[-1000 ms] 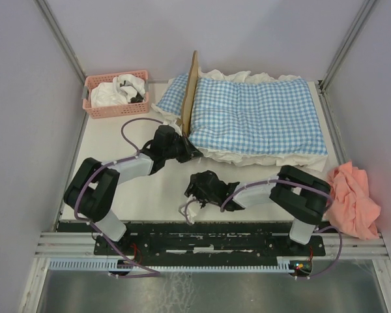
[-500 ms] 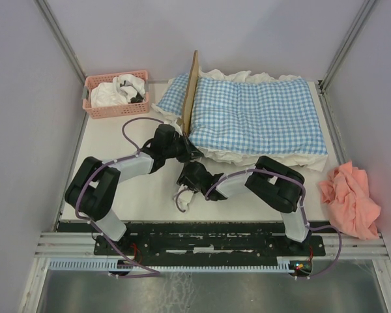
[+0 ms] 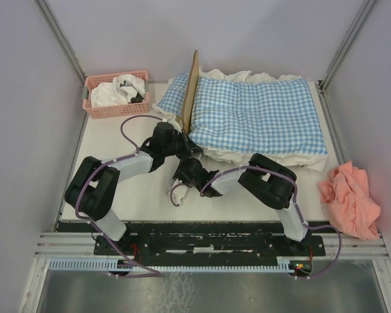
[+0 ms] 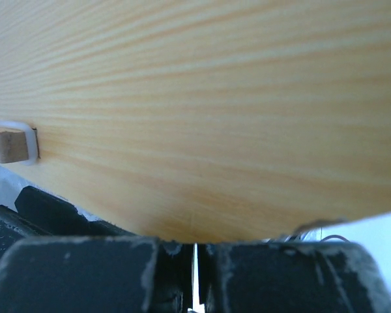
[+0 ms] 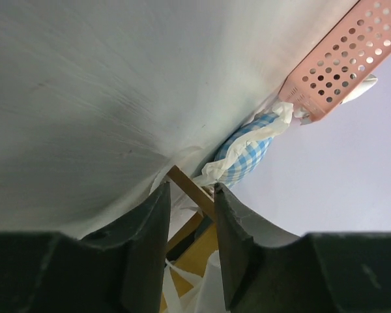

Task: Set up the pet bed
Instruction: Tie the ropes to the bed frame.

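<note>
Left gripper point(image 4: 195, 251) against bed point(image 3: 193, 85) headboard's near corner, jaws pinched closed, nothing between. Right gripper point(image 5: 212, 193) just beside bed's near rail, jaws parted about a quarter, gripping nothing visible.

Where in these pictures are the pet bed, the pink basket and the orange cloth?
pet bed point(image 3: 190, 88): top external view, upright wooden headboard's top edge.
pink basket point(image 3: 117, 111): top external view, near side wall.
orange cloth point(image 3: 349, 199): top external view, crumpled middle.
</note>
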Action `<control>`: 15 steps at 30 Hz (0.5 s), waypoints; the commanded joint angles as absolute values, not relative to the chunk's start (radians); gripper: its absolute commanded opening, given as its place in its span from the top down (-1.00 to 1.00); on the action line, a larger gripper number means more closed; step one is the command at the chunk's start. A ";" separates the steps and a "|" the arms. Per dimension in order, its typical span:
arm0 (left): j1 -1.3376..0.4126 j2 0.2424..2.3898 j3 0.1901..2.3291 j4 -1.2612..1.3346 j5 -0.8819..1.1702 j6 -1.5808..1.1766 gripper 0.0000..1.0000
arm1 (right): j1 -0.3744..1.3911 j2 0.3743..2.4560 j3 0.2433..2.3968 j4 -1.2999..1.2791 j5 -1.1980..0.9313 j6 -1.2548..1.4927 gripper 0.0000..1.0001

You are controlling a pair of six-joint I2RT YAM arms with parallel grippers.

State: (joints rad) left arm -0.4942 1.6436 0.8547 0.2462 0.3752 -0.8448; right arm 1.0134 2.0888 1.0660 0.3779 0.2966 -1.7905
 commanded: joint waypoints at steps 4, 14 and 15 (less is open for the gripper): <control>-0.503 1.669 0.877 0.257 0.411 -0.890 0.95 | 0.965 2.119 1.049 0.458 0.336 -1.835 0.81; -0.502 1.667 0.881 0.262 0.395 -0.884 0.95 | 0.902 1.959 0.853 0.560 0.049 -1.807 0.95; -0.502 1.667 0.880 0.264 0.392 -0.882 0.95 | 0.899 1.954 0.847 0.576 0.025 -1.796 0.95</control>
State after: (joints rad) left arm -0.4950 1.6543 0.8585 0.2596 0.3759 -0.8661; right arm 0.9134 2.0129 0.8795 0.5266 0.1482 -1.7947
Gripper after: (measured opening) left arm 0.033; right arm 0.027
